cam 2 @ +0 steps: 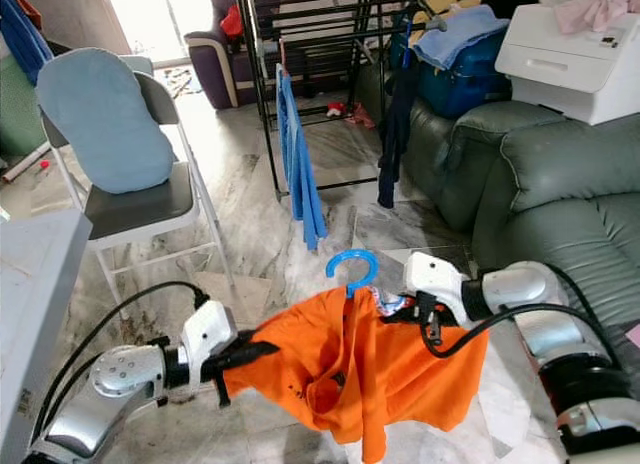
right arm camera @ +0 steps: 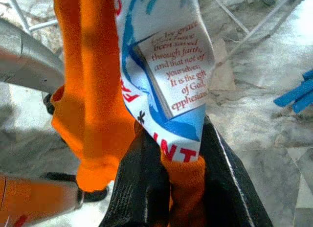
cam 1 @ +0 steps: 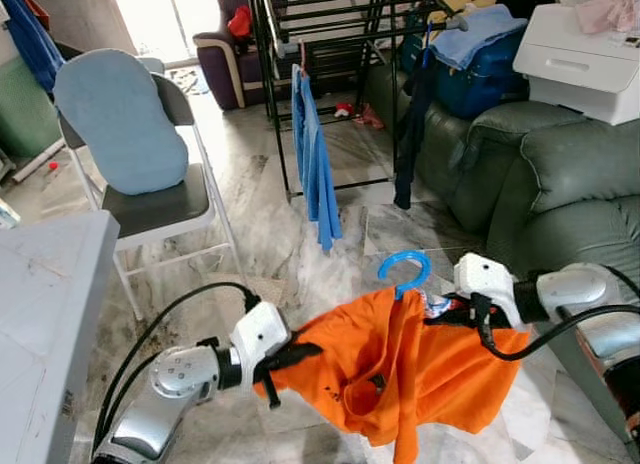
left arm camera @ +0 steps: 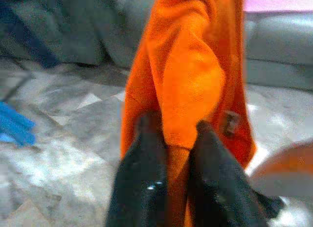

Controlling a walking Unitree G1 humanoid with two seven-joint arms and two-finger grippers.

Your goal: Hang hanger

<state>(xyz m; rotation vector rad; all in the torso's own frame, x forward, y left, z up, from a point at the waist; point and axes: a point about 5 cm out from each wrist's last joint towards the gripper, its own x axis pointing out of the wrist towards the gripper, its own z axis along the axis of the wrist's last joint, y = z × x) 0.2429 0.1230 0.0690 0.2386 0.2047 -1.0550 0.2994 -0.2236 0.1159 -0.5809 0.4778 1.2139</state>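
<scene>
- Grippers first, nearest to us: our left gripper (cam 1: 283, 362) is clenched on one edge of the orange shirt (cam 1: 400, 369), and the left wrist view shows the cloth pinched between both black fingers (left arm camera: 139, 178).
- Our right gripper (cam 1: 455, 310) is clamped on the shirt's other shoulder; in the right wrist view its fingers (right arm camera: 142, 183) squeeze orange cloth, with the shirt's white and blue print with red lettering (right arm camera: 166, 75) hanging just above them.
- Between the two grippers the shirt is stretched out and sags in the middle, held clear of the marble floor (cam 1: 270, 224).
- The blue hanger (cam 1: 405, 269) sits inside the shirt, its hook poking up out of the collar, nearer our right gripper.
- We judge that the shirt is already on the hanger and that the step in hand is carrying it over to be hung.
- Farther off stands the black drying rack (cam 1: 320, 44), with a blue garment (cam 1: 315, 164) and a dark garment (cam 1: 412, 124) hanging from it; it is well apart from us.
- A folding chair (cam 1: 150, 184) stands to our left and a green sofa (cam 1: 540, 174) to our right.
- The next move, we think, calls for stepping toward the rack, lifting the shirt so the hook rises above a free rail, and lowering the hook over it.
- We must keep both grips firm, or the hanger could slip out of the collar.
</scene>
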